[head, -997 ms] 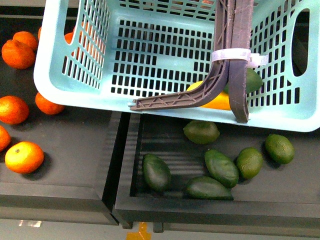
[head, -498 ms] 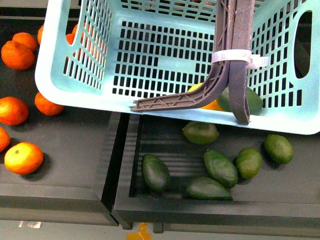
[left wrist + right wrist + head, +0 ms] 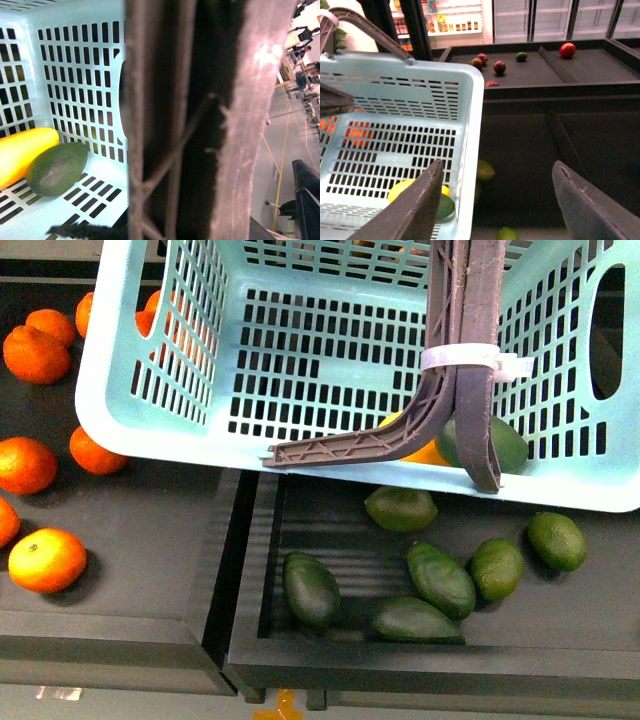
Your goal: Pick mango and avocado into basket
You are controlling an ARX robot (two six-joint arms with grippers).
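The pale teal basket [image 3: 110, 370] hangs tilted over the black trays, held by my left gripper's brown-grey fingers [image 3: 465, 360], one of which is bound with a white zip tie. My left gripper is shut on the basket's wall; its fingers fill the middle of the left wrist view. The yellow-orange mango [image 3: 22, 152] and the dark green avocado [image 3: 56, 167] lie side by side on the basket floor [image 3: 100, 195]. In the front view they show behind my left gripper's fingers as the mango [image 3: 428, 452] and the avocado [image 3: 512, 445]. My right gripper [image 3: 497, 164] is open and empty beside the basket rim [image 3: 472, 115].
Several loose avocados [image 3: 440, 580] lie in the black tray [image 3: 250, 640] under the basket. Oranges [image 3: 45, 560] lie in the tray to the left. In the right wrist view, dark red mangoes [image 3: 499, 66] sit on a far shelf, and an avocado [image 3: 485, 170] lies beside the basket.
The basket has shifted slightly. The avocado inside it has slid down against the near wall, next to the mango. The loose fruit below has not moved.
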